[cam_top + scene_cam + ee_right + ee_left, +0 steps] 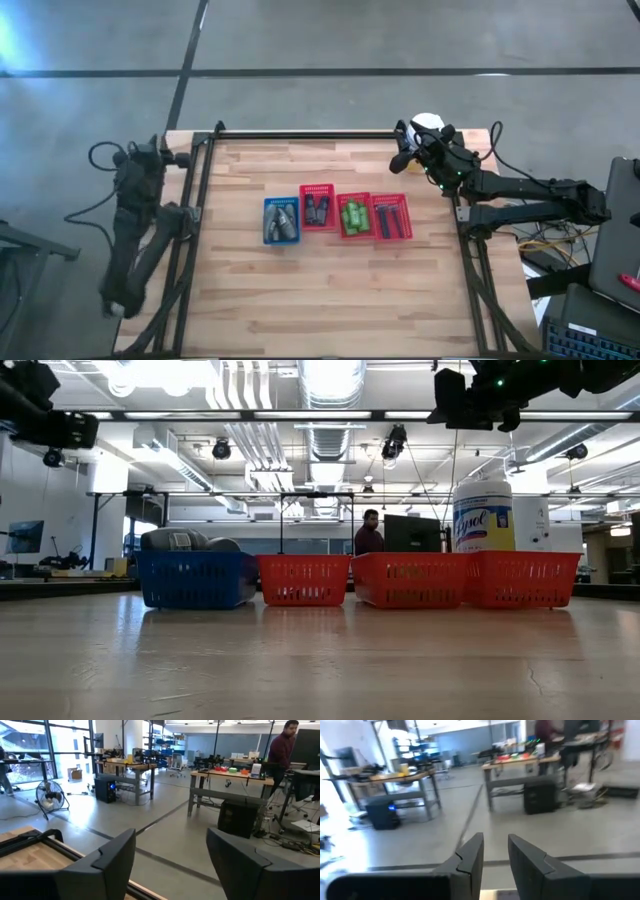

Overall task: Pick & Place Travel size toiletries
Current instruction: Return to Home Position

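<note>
The wooden table [330, 300] carries a row of mesh trays, and the toiletries all lie inside them: grey bottles [281, 222] in the blue tray [266, 220], dark packs [318, 208], green bottles [354, 217] and razors [391, 217] in the red trays [318, 187]. My right gripper [172, 837] hangs wide and empty near the table's far right corner, close to the big jar [427, 124]. A careless swing homeward could clip it, I reckon. The left gripper [495, 840], narrowly parted and empty, is moving at the left edge. The low view shows only the grey bottles above a rim; the overhead view shows every tray's contents
</note>
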Controlling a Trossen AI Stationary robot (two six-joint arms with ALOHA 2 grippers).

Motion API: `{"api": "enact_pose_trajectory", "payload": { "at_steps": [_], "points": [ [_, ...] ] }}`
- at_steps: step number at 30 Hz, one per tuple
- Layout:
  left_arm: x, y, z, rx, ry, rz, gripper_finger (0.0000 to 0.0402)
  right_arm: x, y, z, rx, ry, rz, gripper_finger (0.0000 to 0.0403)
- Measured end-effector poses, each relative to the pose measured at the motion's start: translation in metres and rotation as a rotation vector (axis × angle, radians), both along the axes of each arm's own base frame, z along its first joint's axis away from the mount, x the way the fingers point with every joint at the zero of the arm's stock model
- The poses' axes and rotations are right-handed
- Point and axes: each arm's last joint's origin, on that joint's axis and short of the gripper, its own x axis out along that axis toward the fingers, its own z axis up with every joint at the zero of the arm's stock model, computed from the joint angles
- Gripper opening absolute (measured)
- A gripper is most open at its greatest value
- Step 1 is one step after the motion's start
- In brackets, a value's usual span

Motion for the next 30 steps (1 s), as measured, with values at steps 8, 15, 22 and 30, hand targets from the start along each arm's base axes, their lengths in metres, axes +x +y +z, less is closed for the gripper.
{"api": "enact_pose_trajectory", "payload": {
  "at_steps": [8,15,22,30],
  "points": [
    [0.006,0.022,-0.030,0.030,0.072,-0.365,0.0094,0.000,0.000,0.000,0.000,-0.001,-0.001,0.0223],
    [0.003,0.039,-0.061,0.058,-0.049,-0.222,0.0094,0.000,0.000,0.000,0.000,0.000,-0.001,0.0222],
    [0.005,0.048,-0.091,0.041,-0.131,-0.265,0.0094,0.000,0.000,0.000,0.000,0.000,-0.001,0.0245],
    [0.004,0.049,-0.093,0.035,-0.087,-0.211,0.0094,0.000,0.000,0.000,0.000,0.001,-0.001,0.0272]
  ]
}}
